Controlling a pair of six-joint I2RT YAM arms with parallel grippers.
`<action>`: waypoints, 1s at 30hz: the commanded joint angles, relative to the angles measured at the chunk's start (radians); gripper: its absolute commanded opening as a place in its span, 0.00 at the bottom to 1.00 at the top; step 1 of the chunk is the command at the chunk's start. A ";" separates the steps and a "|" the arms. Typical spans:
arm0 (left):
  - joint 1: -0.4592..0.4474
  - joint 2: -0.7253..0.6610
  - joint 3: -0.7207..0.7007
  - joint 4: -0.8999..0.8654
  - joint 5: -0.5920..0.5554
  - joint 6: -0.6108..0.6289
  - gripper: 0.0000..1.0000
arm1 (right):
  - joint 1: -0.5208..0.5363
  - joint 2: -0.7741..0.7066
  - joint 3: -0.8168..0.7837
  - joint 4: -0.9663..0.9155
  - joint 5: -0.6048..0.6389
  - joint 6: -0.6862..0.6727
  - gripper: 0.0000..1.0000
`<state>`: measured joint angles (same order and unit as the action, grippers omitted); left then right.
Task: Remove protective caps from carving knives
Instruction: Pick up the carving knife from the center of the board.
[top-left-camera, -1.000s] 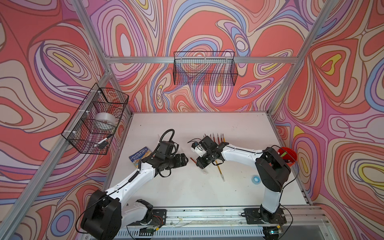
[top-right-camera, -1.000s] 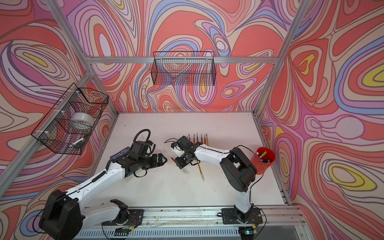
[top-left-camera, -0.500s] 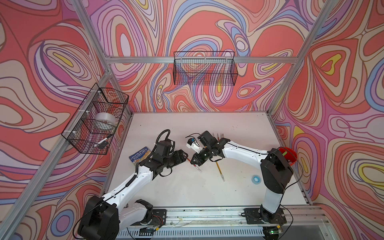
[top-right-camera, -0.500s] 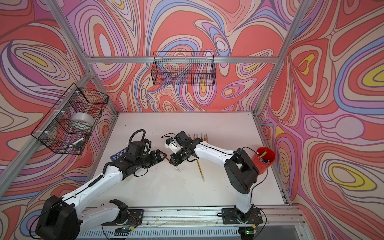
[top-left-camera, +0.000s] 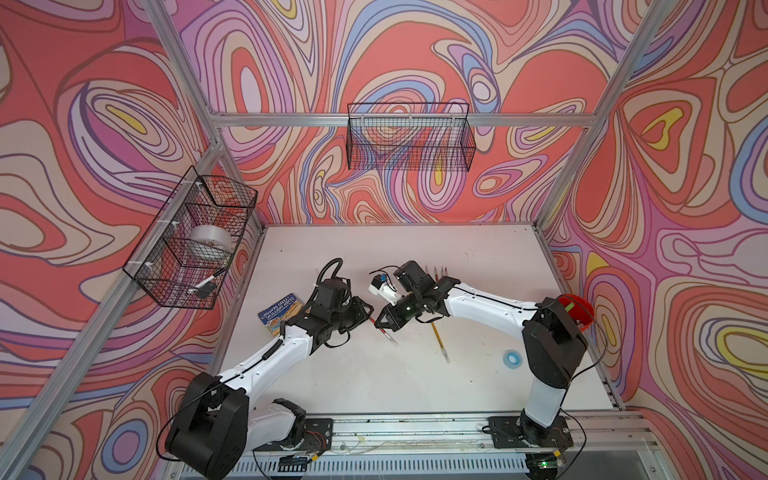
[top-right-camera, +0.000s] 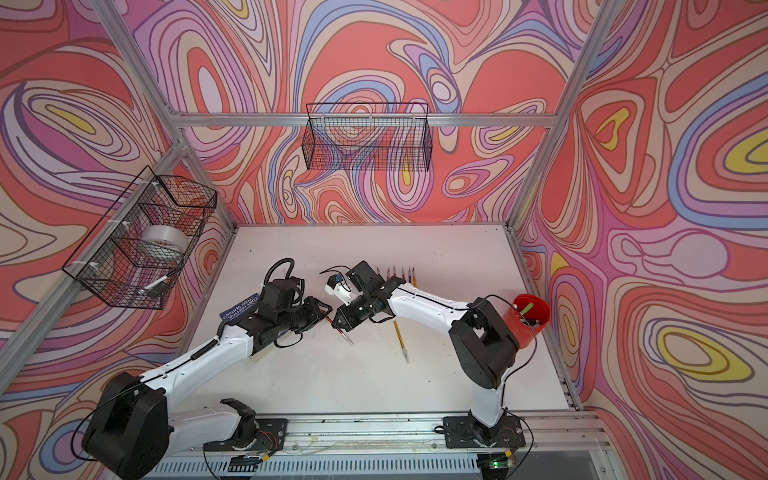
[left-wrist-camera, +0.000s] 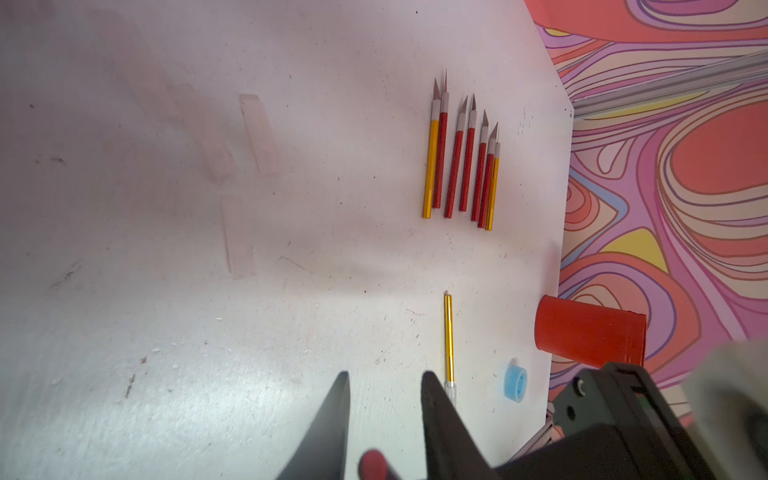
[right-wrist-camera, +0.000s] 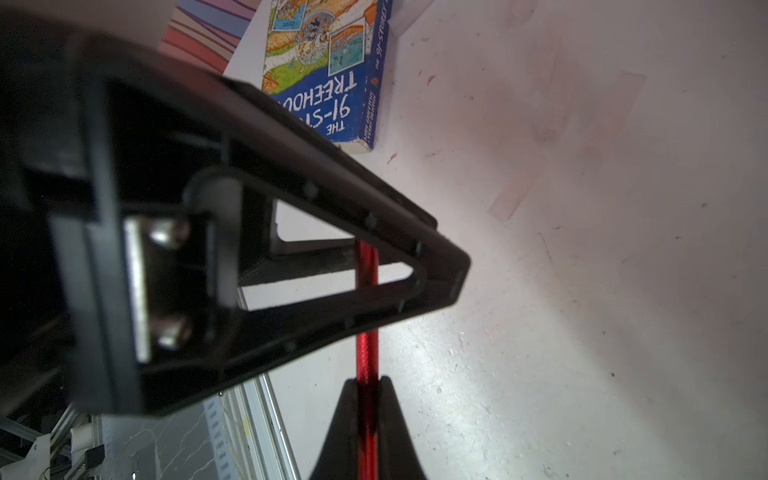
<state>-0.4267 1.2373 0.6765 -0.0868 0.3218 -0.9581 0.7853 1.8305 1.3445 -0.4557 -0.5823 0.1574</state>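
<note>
The right gripper (right-wrist-camera: 368, 383) is clamped on the knurled, metallic red handle of a carving knife (right-wrist-camera: 367, 353). The left gripper (left-wrist-camera: 385, 376) faces it with jaws partly apart, bracketing the knife's round butt end with clearance on both sides; no contact is visible. The knife's long axis runs from between the left jaws straight through the right jaws. Its protective cap (top-left-camera: 393, 341), a short translucent sleeve, projects beyond the right jaws on the side away from the left gripper. The coming move therefore appears to depend on the left jaws securing the handle. Well beyond the left jaws, a capped yellow knife (left-wrist-camera: 448, 332) and a row of bare-bladed knives (left-wrist-camera: 461, 162) lie on the scuffed white table (left-wrist-camera: 166, 332).
</note>
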 joint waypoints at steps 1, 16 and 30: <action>-0.006 0.017 0.032 0.039 -0.015 -0.039 0.16 | 0.008 -0.020 0.021 0.052 -0.030 0.026 0.00; 0.005 -0.012 0.051 0.007 -0.076 -0.040 0.00 | 0.008 -0.034 -0.031 0.105 0.028 0.053 0.38; 0.096 -0.018 0.063 -0.010 -0.017 -0.030 0.00 | 0.021 -0.053 -0.082 0.028 0.073 -0.029 0.43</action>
<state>-0.3450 1.2377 0.7132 -0.0772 0.2890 -0.9958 0.7963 1.8133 1.2758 -0.4099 -0.5266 0.1566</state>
